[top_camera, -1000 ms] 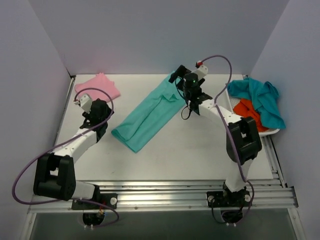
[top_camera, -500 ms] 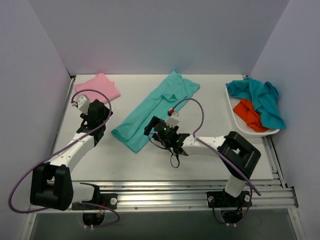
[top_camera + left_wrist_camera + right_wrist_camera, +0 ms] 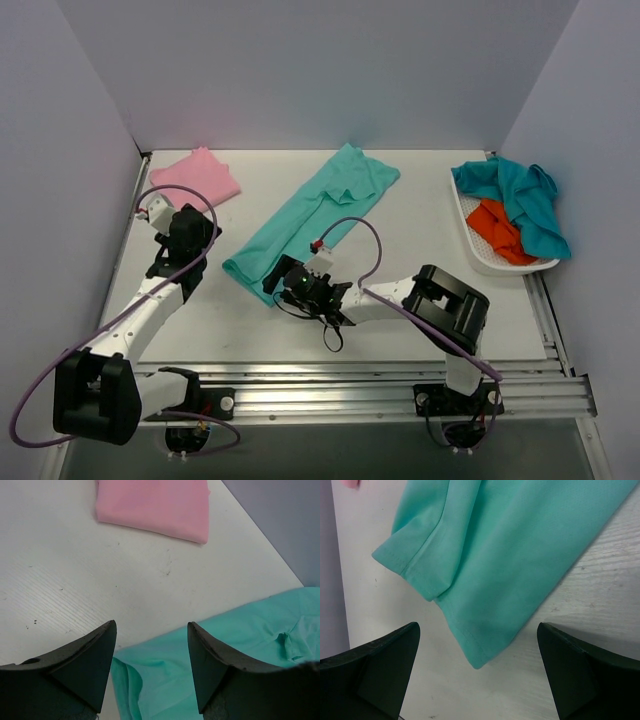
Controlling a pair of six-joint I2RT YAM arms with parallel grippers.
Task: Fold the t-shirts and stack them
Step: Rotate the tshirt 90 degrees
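A light sea-green t-shirt [image 3: 310, 215] lies folded into a long strip running diagonally across the middle of the table. My right gripper [image 3: 278, 286] is low over its near end, jaws wide open. In the right wrist view the shirt's hemmed near corner [image 3: 480, 650] sits between the two fingers, apart from both. A pink t-shirt [image 3: 196, 176] lies folded at the far left. My left gripper [image 3: 195, 235] hangs open between the pink shirt [image 3: 155, 505] and the green strip's left edge [image 3: 235, 630], holding nothing.
A white tray [image 3: 470, 245] at the right edge holds a crumpled darker teal shirt [image 3: 525, 195] and an orange one [image 3: 497, 225]. Grey walls close in the table on three sides. A metal rail runs along the near edge.
My right arm has swung from the far end of the green shirt down to its near end, still open. The left arm has shifted slightly to the left.
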